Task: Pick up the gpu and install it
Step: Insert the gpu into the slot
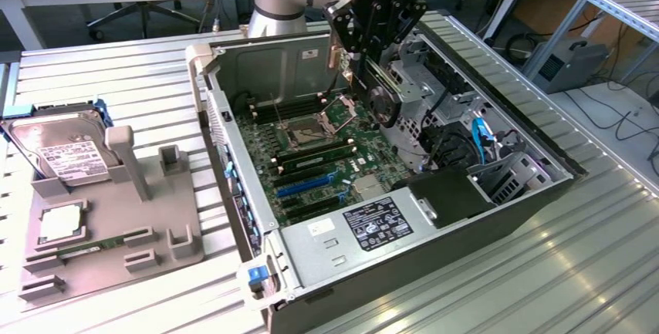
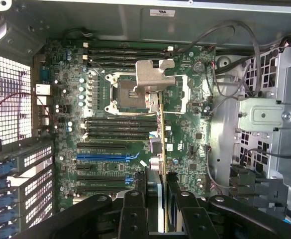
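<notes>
— What is held by the gripper (image 1: 369,41)?

— The gpu (image 1: 386,99) is clamped between the fingers, which are set narrow on the thin card. It is carried on edge below the tool, inside the open computer case (image 1: 219,118) and above the motherboard (image 1: 329,156), apparently clear of it

— Where is the card placed relative to its seat?

— It is seen over the region beside the processor socket (image 2: 123,92). The expansion slots, the blue slot (image 2: 107,156) among them, lie off to one side, toward the exterior view's lower left

— And the long axis?

— In the wrist view the card's edge is seen running across the length of the slots, roughly at right angles, with the silvery bracket (image 2: 152,74) at the end far from the fingers. The card is judged not yet lined up with any slot, and seating is judged to depend on that alignment of edge to slot
</notes>
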Controlling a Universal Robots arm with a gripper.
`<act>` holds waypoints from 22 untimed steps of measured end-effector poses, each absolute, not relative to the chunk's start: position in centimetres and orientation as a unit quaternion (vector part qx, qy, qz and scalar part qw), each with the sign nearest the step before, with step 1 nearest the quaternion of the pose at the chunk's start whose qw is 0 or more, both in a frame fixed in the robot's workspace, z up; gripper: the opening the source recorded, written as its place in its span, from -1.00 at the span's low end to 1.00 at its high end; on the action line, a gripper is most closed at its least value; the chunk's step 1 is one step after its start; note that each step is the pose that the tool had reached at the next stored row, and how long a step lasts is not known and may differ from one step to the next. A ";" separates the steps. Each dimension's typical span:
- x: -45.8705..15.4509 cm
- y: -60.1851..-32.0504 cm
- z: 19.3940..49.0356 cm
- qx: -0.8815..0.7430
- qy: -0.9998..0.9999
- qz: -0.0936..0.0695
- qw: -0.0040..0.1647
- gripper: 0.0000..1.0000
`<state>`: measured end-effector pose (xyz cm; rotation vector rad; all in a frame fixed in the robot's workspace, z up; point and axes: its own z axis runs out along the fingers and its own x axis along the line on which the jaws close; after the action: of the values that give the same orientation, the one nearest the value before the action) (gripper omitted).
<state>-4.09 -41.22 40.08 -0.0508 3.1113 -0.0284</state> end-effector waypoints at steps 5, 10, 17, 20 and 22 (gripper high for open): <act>-4.1 -41.2 40.1 -0.018 1.000 -0.009 0.015 -0.45; -4.1 -41.2 40.1 -0.019 1.000 -0.009 0.015 -0.45; -4.1 -41.2 40.1 -0.021 1.000 -0.009 0.015 -0.45; -4.1 -41.2 40.1 -0.022 1.000 -0.009 0.015 -0.45; -4.1 -41.2 40.1 -0.022 1.000 -0.009 0.015 -0.45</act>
<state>-4.08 -41.23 40.07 -0.0692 3.1109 -0.0283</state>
